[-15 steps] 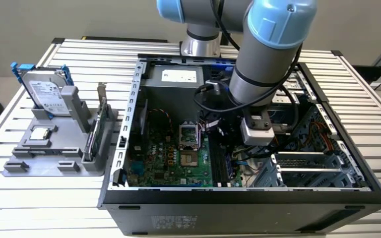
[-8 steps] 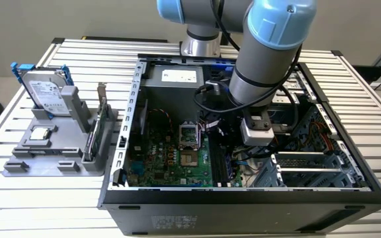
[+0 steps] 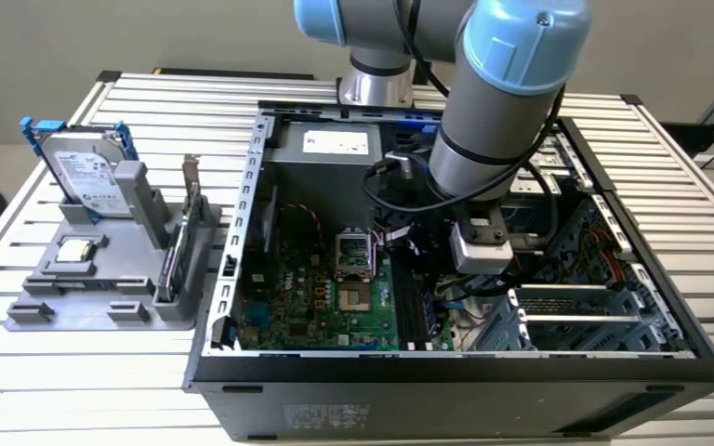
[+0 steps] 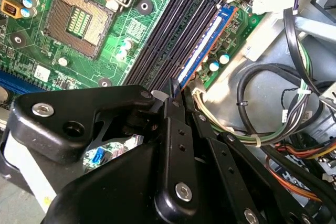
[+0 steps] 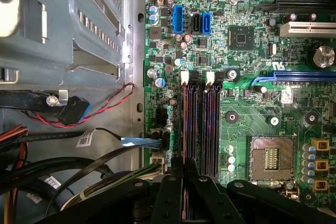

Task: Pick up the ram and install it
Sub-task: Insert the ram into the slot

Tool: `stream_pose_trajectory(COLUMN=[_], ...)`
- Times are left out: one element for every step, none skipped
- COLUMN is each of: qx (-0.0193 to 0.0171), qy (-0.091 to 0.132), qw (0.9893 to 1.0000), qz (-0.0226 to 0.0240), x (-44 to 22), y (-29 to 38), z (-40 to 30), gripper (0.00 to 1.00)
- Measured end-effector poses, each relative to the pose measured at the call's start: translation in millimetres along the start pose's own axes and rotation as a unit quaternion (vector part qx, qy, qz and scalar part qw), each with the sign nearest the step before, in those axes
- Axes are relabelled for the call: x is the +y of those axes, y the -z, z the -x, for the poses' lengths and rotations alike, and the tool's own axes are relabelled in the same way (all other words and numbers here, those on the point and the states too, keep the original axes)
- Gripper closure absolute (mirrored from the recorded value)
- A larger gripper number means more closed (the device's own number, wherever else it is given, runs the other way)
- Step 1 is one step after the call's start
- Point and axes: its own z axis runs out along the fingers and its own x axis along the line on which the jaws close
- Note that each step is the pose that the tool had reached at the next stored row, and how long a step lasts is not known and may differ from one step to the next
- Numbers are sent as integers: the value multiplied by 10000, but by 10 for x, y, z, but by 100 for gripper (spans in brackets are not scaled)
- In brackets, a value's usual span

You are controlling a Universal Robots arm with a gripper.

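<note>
The fingers (image 4: pixel 176 88), pressed together, rest apparently atop the ram (image 4: pixel 205 45), seated in its slot (image 4: pixel 173 30).

Cables (image 4: pixel 273 108) and drive cage (image 3: pixel 580 311) beside memory slots (image 5: pixel 199 124)

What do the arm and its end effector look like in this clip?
The arm is a grey tube with light blue joint caps and black cables looped along it, ending in a pale wrist block. The end effector is matte black, built of linked plates with silver screw heads, tapering to narrow fingertips.
</note>
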Motion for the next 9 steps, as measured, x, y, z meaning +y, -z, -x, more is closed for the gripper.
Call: stream_pose_trajectory(qx=[0,0,0,0,0,0,0,-1,-1], qy=[0,0,0,-1,-3,-7,-14,-23,-36], qw=[10000,10000,10000,10000,10000,10000,10000,10000,10000], qz=[-1,-1,0,0,0,-1,-2,-2,-2], x=[0,0,0,0,0,0,-2,-2,-2], y=[-1,-1,-2,-2,-2,-2,-3,-3,-3], z=[0,0,0,0,0,0,0,1,3], gripper=[100,100,100,100,100,100,100,100,100])
